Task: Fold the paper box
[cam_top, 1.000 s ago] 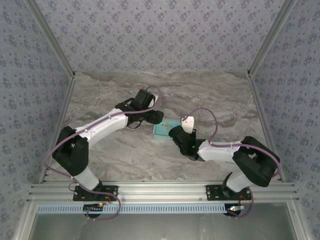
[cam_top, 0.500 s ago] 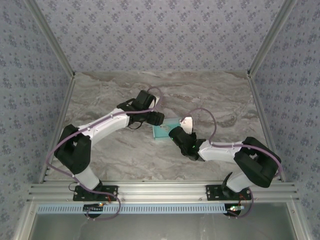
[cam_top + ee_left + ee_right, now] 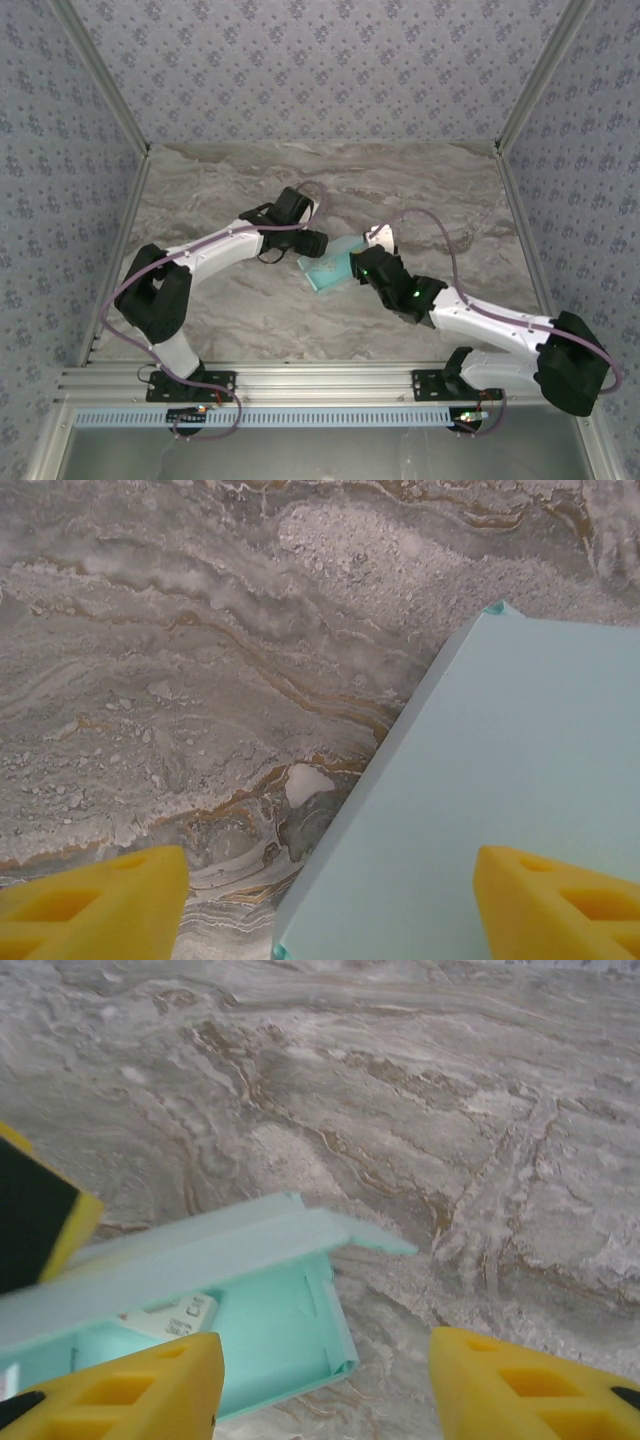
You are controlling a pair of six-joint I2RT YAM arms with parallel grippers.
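Okay, my left gripper (image 3: 330,905) has jaws wide apart, straddling the box (image 3: 328,272) edge, gripping nothing. Right gripper (image 3: 325,1380) jaws also apart, empty, at the box's open end, mid-worktop (image 3: 250,310).

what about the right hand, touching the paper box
cannot tell: right wrist view shows the open right hand beside the paper box, one finger overlapping its edge
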